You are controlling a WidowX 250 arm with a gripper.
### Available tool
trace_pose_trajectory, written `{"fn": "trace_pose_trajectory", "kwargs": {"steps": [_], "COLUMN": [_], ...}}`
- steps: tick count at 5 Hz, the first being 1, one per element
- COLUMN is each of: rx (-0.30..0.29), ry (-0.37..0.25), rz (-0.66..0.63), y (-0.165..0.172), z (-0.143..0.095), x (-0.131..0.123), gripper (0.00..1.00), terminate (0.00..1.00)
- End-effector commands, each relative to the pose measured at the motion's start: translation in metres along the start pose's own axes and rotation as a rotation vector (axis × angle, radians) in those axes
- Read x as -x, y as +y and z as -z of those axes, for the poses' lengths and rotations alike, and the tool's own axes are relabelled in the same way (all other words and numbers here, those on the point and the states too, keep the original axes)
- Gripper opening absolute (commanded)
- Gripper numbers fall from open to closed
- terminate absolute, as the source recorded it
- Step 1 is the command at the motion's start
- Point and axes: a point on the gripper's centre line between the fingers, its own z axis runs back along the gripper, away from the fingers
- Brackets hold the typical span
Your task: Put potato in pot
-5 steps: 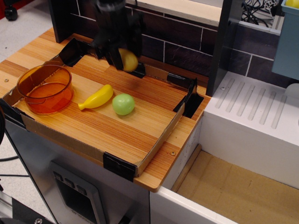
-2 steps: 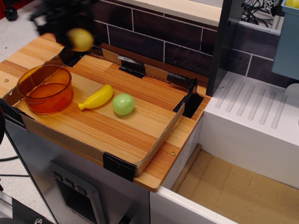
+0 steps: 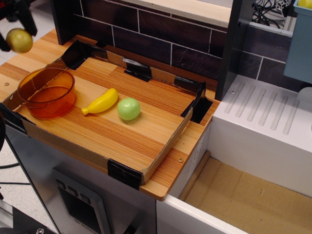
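Observation:
The potato (image 3: 19, 40), a small dull yellow-olive roundish toy, hangs in the air at the far left edge of the view, above and left of the pot. My gripper (image 3: 18, 34) is dark, blurred and mostly cut off by the frame's top left corner; its fingers close around the potato. The pot (image 3: 47, 92), a round translucent orange bowl, stands empty at the left end of the wooden tray.
A long yellow banana-shaped toy (image 3: 101, 102) and a bright green ball (image 3: 128, 108) lie mid-tray, right of the pot. The tray (image 3: 126, 141) has low cardboard walls with black corner clips. A dark brick wall runs behind; a white sink unit (image 3: 265, 122) stands right.
My gripper has carried the potato from above the tray's back middle far to the left, past the tray's back left corner, to the frame's left edge. Nothing else has moved.

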Motion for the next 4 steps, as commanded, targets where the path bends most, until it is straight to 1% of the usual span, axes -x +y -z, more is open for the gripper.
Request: {"fn": "trace_pose_trajectory", "kwargs": {"steps": [1,2,3,4], "rx": [-0.060,-0.056,-0.056,-0.043], "ry": [-0.108,-0.134,-0.138,-0.141], "rz": [0.053,0.047,0.038,0.024], "y": [-0.004,-0.006,-0.010,-0.018], "z": [0.018,0.027,0.029,0.027], "x": [-0.003,-0.001,-0.006,-0.010], "gripper": [0.00,0.00,1.00,1.00], "terminate": [0.00,0.00,0.00,0.00]}}
